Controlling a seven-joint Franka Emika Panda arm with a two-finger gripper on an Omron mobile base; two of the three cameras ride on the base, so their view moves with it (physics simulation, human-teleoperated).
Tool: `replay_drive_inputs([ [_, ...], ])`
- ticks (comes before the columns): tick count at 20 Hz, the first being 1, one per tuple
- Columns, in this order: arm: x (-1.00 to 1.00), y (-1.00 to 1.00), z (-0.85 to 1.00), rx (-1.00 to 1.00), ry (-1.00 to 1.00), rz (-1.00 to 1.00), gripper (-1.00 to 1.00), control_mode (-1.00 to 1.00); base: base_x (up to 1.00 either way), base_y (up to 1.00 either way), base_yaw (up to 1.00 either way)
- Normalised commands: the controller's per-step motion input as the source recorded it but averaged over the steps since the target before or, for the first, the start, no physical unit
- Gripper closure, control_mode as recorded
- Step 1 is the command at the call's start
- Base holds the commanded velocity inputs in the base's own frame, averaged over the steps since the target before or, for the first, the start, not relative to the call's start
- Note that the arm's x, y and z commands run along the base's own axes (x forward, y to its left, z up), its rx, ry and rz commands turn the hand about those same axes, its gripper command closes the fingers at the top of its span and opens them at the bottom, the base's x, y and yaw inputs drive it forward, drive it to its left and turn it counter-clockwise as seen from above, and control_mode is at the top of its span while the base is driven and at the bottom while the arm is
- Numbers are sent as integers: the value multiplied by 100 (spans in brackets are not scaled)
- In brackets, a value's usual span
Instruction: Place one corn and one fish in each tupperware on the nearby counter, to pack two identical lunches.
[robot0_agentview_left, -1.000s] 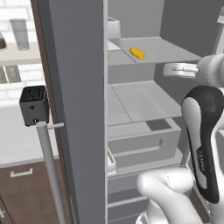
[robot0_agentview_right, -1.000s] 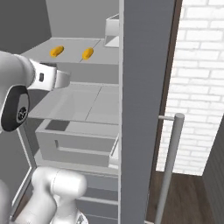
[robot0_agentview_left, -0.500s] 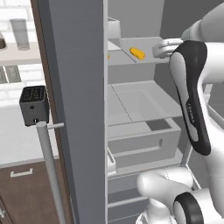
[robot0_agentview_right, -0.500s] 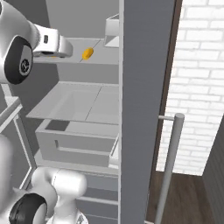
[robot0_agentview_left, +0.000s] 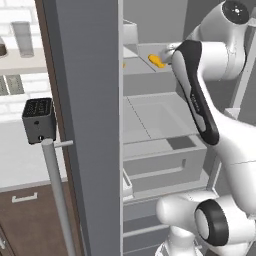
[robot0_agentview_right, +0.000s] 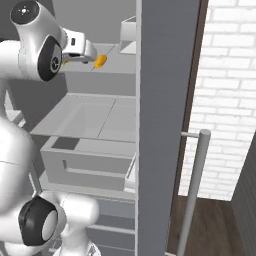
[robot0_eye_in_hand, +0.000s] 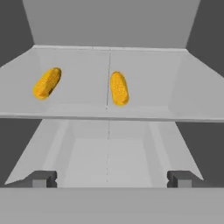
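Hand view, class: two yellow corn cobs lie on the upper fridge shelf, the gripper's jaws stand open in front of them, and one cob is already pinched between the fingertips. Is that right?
Not quite. Neither corn cob is pinched: the left cob and the right cob both lie free on the upper shelf, well ahead of the open gripper. The hand view shows it; the rest is right.

My arm (robot0_agentview_left: 200, 100) was glossy white, built of rounded, tubular links. A long black panel ran down one link, and black discs capped the joints, each with a grey centre. In the hand view the two fingertips (robot0_eye_in_hand: 43, 178) were small, blocky and dark grey.
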Motion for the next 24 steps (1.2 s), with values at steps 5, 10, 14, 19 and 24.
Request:
replay_drive_inputs([
  [5, 100, 0, 0, 2, 4, 0, -100, -100, 0, 0, 0],
  [10, 100, 0, 0, 0, 13, 0, -100, -100, 0, 0, 0],
  [14, 100, 0, -12, 0, 12, 0, -100, -100, 0, 0, 0],
  [19, 78, -3, -39, 0, 4, 0, -100, -100, 0, 0, 0],
  [24, 27, -1, -33, 0, 0, 0, -100, -100, 0, 0, 0],
])
